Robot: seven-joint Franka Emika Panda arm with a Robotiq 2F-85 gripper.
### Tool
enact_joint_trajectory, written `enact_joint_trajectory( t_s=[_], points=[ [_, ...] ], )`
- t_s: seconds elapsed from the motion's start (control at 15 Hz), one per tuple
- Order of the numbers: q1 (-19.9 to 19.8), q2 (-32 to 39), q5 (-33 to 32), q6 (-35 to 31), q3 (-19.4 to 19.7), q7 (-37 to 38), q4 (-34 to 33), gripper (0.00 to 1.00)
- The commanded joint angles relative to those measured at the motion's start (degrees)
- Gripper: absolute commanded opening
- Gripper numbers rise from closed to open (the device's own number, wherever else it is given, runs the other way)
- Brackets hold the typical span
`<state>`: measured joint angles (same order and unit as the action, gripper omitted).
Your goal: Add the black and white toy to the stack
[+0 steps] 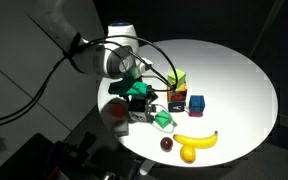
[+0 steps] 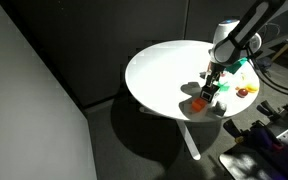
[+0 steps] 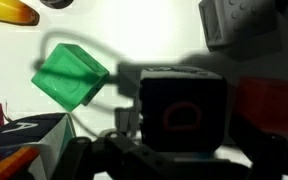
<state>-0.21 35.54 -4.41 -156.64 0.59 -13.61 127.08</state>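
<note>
The black and white toy [image 3: 182,100] fills the middle of the wrist view, a dark cube with a red ring mark facing the camera. My gripper [image 3: 180,135] stands open around it, dark fingers on either side, and no grip shows. In an exterior view the gripper [image 1: 137,92] hangs low over the table's near-left part, with the toy [image 1: 148,107] just below it. The stack [image 1: 177,80], a yellow-green cube on top, stands a little farther right. The gripper [image 2: 215,88] also shows low over the table from another side.
A green block [image 3: 72,75] lies right of the toy. A dark flat block [image 1: 175,100] with a blue cube [image 1: 196,102] sits beside the stack. A banana [image 1: 196,140], a red ball [image 1: 167,144] and a yellow fruit [image 1: 188,153] lie near the table edge [image 1: 254,130]. A red-orange block [image 2: 198,102] is close by.
</note>
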Motion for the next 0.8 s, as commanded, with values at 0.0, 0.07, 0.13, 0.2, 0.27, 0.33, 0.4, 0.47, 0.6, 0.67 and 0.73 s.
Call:
enact_joint_trajectory(
  t_s=[0.0,0.07,0.13,0.2,0.27,0.33,0.4,0.47,0.6,0.67,0.73],
  points=[
    [-1.17,1.02,-0.58,-0.75,-0.56,1.15,-1.03,1.00],
    [-1.24,1.19,-0.57,-0.77,-0.57,1.16,-1.10,1.00],
    [-1.30,1.34,-0.60,-0.74,-0.57,1.13,-1.18,1.00],
    [-1.35,1.53,-0.63,-0.66,-0.63,1.02,-1.32,1.00],
    [-1.38,1.65,-0.66,-0.64,-0.70,0.93,-1.40,1.00],
    [-1.37,1.71,-0.67,-0.62,-0.74,0.92,-1.45,1.00],
    [-1.37,1.74,-0.66,-0.61,-0.85,0.87,-1.48,1.00],
    [-1.42,1.76,-0.62,-0.58,-0.98,0.80,-1.50,1.00],
    [-1.44,1.93,-0.54,-0.50,-1.21,0.73,-1.59,1.00],
    [-1.32,2.10,-0.61,-0.48,-1.21,0.82,-1.68,1.00],
    [-1.25,2.27,-0.66,-0.48,-1.22,0.86,-1.77,1.00]
  ],
)
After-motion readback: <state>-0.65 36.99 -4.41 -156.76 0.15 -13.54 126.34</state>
